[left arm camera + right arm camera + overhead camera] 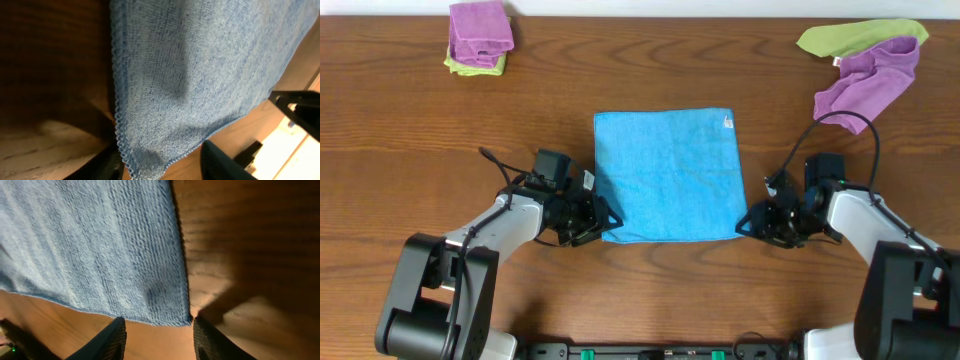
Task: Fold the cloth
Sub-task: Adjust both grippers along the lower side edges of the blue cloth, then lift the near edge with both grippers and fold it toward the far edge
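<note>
The cloth (668, 178) lies spread flat and unfolded in the middle of the wooden table (420, 150), a bright sky-blue square with its sides roughly parallel to the table's edges. A small white tag (728, 122) sits at its far right corner, and the hem is finely scalloped

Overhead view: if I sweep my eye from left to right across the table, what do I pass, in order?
folded purple-and-green pile → left gripper → blue cloth → right gripper → loose purple-and-green heap
</note>
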You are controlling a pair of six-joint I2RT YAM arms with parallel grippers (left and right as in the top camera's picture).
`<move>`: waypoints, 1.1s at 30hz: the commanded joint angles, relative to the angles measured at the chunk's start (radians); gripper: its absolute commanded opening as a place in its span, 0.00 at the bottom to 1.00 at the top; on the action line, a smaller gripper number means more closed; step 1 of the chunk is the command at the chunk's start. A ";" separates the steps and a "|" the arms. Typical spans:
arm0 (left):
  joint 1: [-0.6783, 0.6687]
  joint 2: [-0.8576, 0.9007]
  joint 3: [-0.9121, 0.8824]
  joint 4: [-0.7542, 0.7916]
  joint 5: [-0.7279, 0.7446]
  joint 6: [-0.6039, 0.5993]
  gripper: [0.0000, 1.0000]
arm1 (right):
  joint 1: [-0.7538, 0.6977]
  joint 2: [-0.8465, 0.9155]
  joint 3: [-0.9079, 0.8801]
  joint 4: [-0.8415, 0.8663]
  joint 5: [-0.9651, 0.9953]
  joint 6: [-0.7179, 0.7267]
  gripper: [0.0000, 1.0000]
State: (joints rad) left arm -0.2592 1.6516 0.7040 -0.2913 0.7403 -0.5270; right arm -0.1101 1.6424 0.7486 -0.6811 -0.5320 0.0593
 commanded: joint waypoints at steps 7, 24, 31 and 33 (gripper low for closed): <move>-0.003 0.011 -0.008 0.001 -0.001 -0.039 0.27 | -0.007 0.076 -0.014 0.042 0.074 -0.008 0.45; -0.003 0.011 -0.008 0.084 0.065 -0.106 0.06 | -0.007 0.078 -0.014 0.054 0.117 0.023 0.15; -0.003 0.011 -0.008 0.084 0.061 -0.105 0.06 | -0.007 0.078 -0.014 0.053 0.112 0.041 0.02; -0.003 0.011 -0.008 0.084 0.060 -0.105 0.06 | -0.007 0.078 -0.014 0.053 0.090 0.051 0.01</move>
State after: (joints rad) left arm -0.2592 1.6516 0.6994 -0.2081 0.7982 -0.6292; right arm -0.1127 1.6852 0.7582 -0.6281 -0.5198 0.0952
